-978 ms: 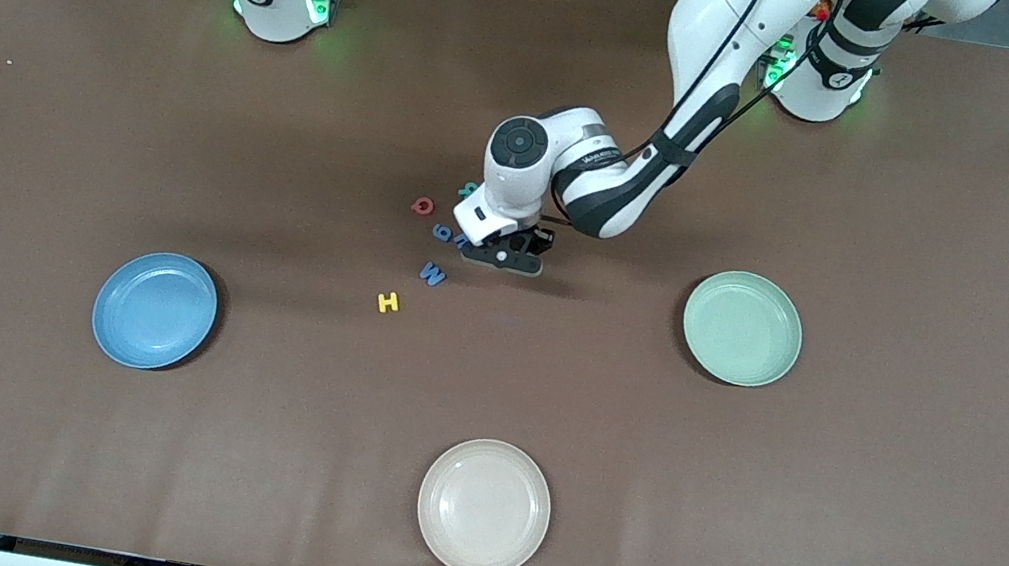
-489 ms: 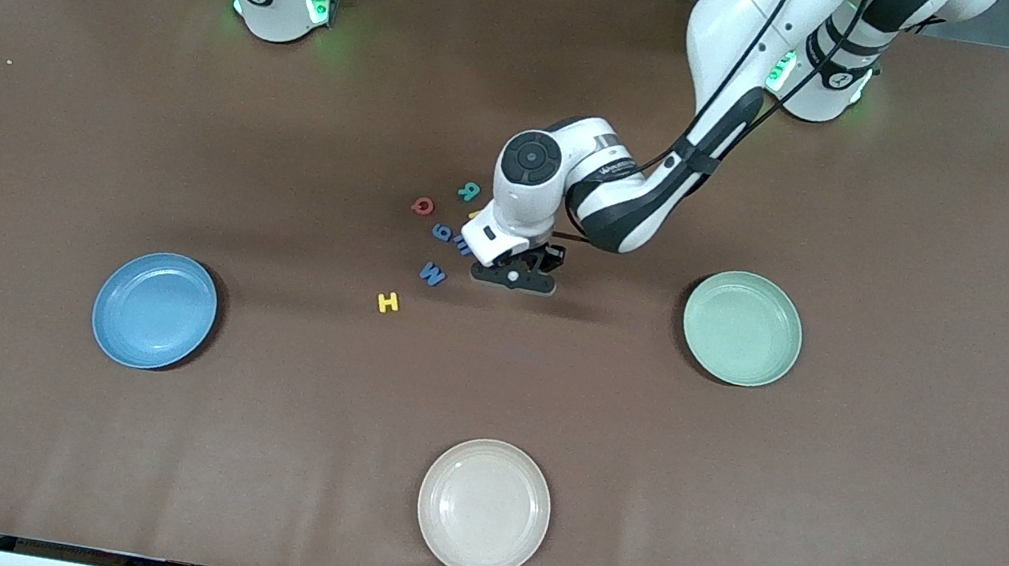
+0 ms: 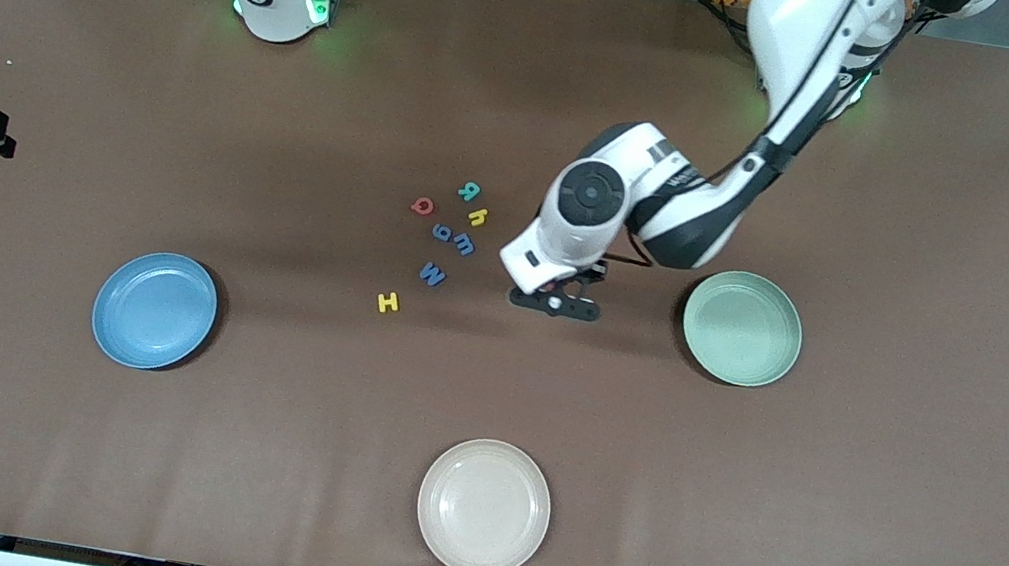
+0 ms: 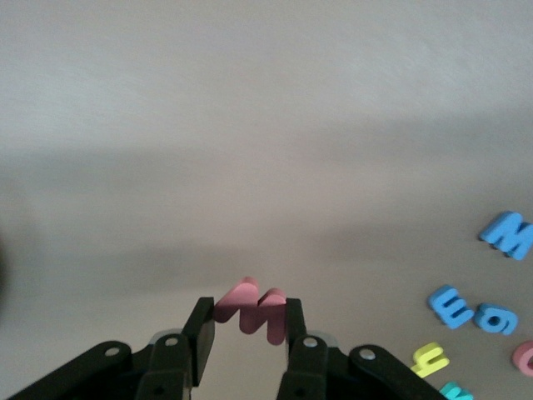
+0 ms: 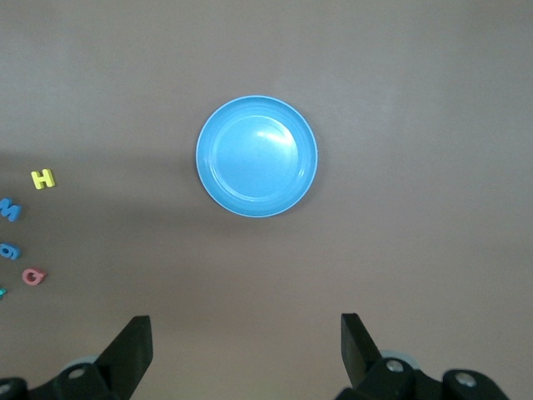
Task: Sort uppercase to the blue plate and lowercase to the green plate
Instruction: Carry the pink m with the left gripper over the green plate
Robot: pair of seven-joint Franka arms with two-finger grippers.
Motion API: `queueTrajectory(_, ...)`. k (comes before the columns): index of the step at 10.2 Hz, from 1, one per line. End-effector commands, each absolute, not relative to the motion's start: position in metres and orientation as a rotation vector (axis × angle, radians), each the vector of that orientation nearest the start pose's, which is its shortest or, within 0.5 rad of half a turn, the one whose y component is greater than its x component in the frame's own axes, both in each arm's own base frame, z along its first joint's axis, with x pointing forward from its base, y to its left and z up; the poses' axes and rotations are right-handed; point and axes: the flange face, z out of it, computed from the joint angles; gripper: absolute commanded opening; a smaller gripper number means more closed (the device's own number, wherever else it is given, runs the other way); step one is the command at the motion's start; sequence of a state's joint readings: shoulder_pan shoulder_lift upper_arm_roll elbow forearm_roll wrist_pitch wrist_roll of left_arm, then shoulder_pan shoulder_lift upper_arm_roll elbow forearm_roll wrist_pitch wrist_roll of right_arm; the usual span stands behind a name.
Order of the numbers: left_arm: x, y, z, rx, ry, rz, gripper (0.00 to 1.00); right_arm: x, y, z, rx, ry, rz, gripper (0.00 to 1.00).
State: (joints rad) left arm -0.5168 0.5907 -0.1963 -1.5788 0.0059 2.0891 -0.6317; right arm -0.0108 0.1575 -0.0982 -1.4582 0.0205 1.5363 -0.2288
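My left gripper [image 3: 555,304] [image 4: 247,321] is shut on a red lowercase w [image 4: 254,307], over bare table between the letter cluster and the green plate [image 3: 741,328]. On the table lie the teal R [image 3: 470,189], yellow h [image 3: 478,216], red Q [image 3: 423,205], blue g [image 3: 442,233], blue m [image 3: 464,243], blue M [image 3: 432,274] and yellow H [image 3: 388,302]. The blue plate [image 3: 154,310] [image 5: 256,156] holds nothing. My right gripper [image 5: 246,333] hangs open and high, with the blue plate in its view and nothing between its fingers.
A cream plate [image 3: 483,507] sits near the table's front edge, nearer the front camera than the letters. The green plate holds nothing. Brown tabletop lies between the letters and each plate.
My left gripper has moved from over the letter cluster toward the green plate with the red w in it, uncovering the yellow h and blue m.
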Motion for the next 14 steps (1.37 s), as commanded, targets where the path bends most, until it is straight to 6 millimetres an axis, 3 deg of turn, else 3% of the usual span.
queueTrajectory(1, 0.550, -0.393, 0.313, -3.156, 0.023, 0.229, 0.35, 0.609, -0.015, 0.562, -3.096, -0.281, 0.161, 1.00)
queueTrajectory(2, 0.558, -0.372, 0.317, -3.127, 0.002, 0.243, 0.35, 0.615, 0.003, 0.550, -3.101, -0.257, 0.174, 1.00)
queueTrajectory(4, 0.582, -0.310, 0.328, -3.106, -0.056, 0.279, 0.35, 0.626, 0.043, 0.525, -3.089, -0.001, 0.203, 1.00)
queueTrajectory(5, 0.587, -0.285, 0.331, -3.107, -0.060, 0.290, 0.35, 0.632, 0.062, 0.507, -3.086, -0.005, 0.219, 1.00)
queueTrajectory(8, 0.592, -0.205, 0.293, -3.079, -0.071, 0.419, 0.35, 0.634, 0.103, 0.443, -3.102, 0.053, 0.238, 1.00)
queueTrajectory(10, 0.574, -0.157, 0.262, -3.058, -0.009, 0.551, 0.35, 0.626, 0.138, 0.413, -3.112, 0.111, 0.210, 1.00)
queueTrajectory(12, 0.559, -0.152, 0.242, -3.036, 0.000, 0.620, 0.36, 0.616, 0.175, 0.375, -3.121, 0.199, 0.184, 1.00)
queueTrajectory(14, 0.555, -0.152, 0.235, -3.033, 0.002, 0.627, 0.41, 0.605, 0.192, 0.338, -3.125, 0.264, 0.164, 1.00)
